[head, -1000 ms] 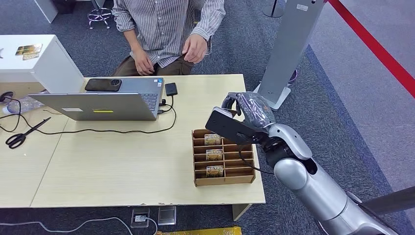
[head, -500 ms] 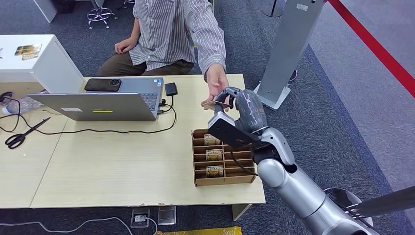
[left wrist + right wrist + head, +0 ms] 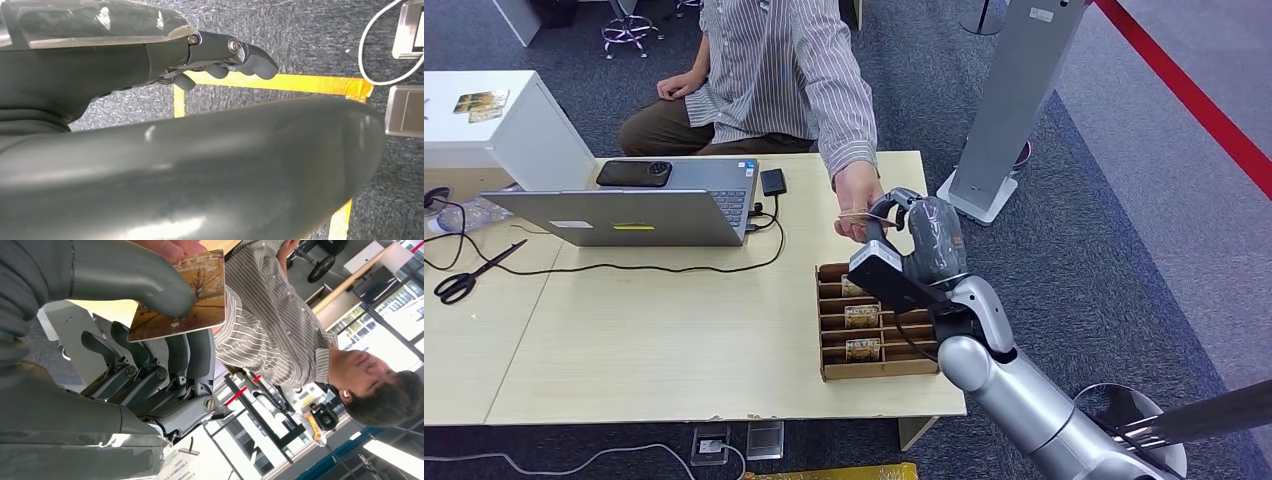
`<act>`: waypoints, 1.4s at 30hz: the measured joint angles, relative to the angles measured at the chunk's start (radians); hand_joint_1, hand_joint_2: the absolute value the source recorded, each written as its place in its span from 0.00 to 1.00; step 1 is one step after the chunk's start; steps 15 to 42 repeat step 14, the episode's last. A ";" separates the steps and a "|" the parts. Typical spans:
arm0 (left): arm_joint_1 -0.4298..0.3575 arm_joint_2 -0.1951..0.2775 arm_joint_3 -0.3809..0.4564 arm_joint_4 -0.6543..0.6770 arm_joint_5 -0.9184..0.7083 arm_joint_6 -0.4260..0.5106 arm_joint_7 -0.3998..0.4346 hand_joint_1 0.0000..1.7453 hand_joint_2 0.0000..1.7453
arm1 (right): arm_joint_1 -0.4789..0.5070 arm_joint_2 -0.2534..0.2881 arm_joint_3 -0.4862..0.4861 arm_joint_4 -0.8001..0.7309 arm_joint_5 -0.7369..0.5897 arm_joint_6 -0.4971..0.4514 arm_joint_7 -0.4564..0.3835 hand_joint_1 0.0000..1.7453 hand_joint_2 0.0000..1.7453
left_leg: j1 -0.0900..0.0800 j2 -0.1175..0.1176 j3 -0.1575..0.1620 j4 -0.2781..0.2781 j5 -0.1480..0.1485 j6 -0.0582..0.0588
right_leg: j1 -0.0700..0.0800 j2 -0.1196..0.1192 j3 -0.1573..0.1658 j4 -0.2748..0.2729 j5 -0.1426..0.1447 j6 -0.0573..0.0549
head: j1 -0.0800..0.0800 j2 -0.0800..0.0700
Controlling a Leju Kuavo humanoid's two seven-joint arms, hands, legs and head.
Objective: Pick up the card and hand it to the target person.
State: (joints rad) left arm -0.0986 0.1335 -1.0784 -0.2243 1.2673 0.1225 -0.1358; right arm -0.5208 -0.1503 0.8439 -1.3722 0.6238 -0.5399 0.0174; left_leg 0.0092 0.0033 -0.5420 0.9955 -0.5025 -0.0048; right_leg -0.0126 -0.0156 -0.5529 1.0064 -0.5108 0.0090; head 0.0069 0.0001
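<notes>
**Operator:** Starting at my right hand's fingers (image 3: 150, 360): dark, jointed and smooth, they sit under the thin rectangular card with a brown-and-gold landscape print (image 3: 182, 297), and the thick matte grey thumb (image 3: 130, 277) presses on top. So the right hand (image 3: 911, 232) has the card pinched flat.

**Observer:** And the person?

**Operator:** The person's hand (image 3: 856, 196) has reached the card's far edge; in the right wrist view fingertips lie on that edge. In the head view the card (image 3: 860, 216) is a thin pale sliver between that hand and mine, above the table, just beyond the brown wooden slotted card box (image 3: 879, 325). Whether the person is gripping it or only touching it, I can't tell.

**Observer:** Left hand?

**Operator:** The left hand (image 3: 220, 57) hangs over speckled grey carpet with a strip of yellow floor tape (image 3: 310, 84). Its dark fingers curl inward, holding nothing.

**Observer:** Around the table?

**Operator:** A light wood-grain table (image 3: 654, 330), a silver laptop (image 3: 629, 205) with a black phone (image 3: 635, 173) on it, and black scissors (image 3: 469, 275) at the left.
</notes>
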 joint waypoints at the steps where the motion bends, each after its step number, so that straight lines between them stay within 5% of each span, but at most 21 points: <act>1: 0.000 0.000 0.000 0.000 -0.001 0.000 -0.001 0.00 0.50 | 0.001 0.000 0.002 0.003 -0.002 -0.003 -0.001 0.48 1.00 | 0.000 0.000 0.000 0.000 0.000 0.000 | 0.000 0.000 0.000 0.000 0.000 0.000 | 0.000 0.000; 3: 0.000 0.000 -0.001 0.000 -0.002 0.000 -0.003 0.00 0.50 | 0.003 0.000 0.006 0.010 -0.002 -0.010 -0.002 0.00 1.00 | 0.000 0.000 0.000 0.000 0.000 0.000 | 0.000 0.000 0.000 0.000 0.000 0.000 | 0.000 0.000; 5: 0.000 0.000 -0.001 0.000 -0.002 0.001 -0.006 0.00 0.00 | 0.005 0.000 0.010 0.016 -0.002 -0.013 -0.002 0.00 1.00 | 0.000 0.000 0.000 0.000 0.000 0.000 | 0.000 0.000 0.000 0.000 0.000 0.000 | 0.000 0.000; 42: 0.000 0.000 -0.001 0.000 -0.002 0.018 0.007 0.00 0.00 | 0.006 0.000 0.016 0.030 0.003 -0.016 0.001 0.00 1.00 | 0.000 0.000 0.000 0.000 0.000 0.000 | 0.000 0.000 0.000 0.000 0.000 0.000 | -0.001 0.000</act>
